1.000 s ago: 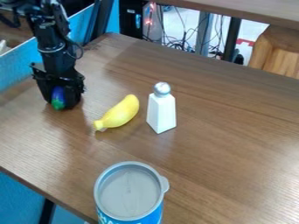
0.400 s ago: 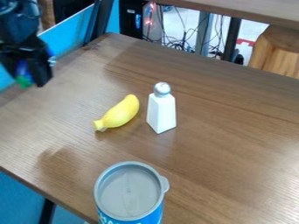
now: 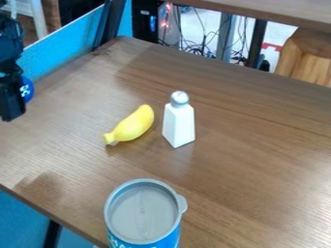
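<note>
Brown tabletop (image 3: pixel 246 145), and at the left edge the black gripper (image 3: pixel 14 112) has its fingers closed on a blue object (image 3: pixel 27 90), seemingly to carry it; banana (image 3: pixel 133 126) beside broad-based, upright shaker (image 3: pixel 179 126) near centre.

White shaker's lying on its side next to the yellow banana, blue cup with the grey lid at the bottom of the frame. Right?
No, the shaker isn't on its side: the camera view shows it standing upright, silver top up. It is next to the banana, with the cup at the bottom.
</note>
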### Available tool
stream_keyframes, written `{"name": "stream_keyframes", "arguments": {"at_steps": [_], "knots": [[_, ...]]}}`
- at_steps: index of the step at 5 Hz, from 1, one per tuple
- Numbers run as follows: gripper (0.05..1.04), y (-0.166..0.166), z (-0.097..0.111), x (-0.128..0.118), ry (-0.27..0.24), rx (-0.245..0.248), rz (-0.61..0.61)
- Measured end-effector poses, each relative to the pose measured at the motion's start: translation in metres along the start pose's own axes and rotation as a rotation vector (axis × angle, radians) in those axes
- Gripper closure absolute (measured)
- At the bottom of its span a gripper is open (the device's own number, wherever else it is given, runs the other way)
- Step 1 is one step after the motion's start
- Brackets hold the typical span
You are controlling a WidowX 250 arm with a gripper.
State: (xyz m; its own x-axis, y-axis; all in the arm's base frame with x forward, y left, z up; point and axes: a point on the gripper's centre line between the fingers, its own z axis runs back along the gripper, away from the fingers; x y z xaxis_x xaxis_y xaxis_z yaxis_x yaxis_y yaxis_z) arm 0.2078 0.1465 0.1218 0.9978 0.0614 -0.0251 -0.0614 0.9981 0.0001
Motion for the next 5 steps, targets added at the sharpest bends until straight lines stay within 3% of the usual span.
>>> {"name": "stream_keyframes", "arguments": {"at_steps": [1,3,5], "knots": [[0.310,0.006,-0.016,-0.006,-0.019,0.013,-0.028],[0.310,0.024,-0.064,-0.010,0.057,-0.057,-0.018],[0.310,0.031,-0.065,-0.019,0.076,-0.068,-0.010]]}}
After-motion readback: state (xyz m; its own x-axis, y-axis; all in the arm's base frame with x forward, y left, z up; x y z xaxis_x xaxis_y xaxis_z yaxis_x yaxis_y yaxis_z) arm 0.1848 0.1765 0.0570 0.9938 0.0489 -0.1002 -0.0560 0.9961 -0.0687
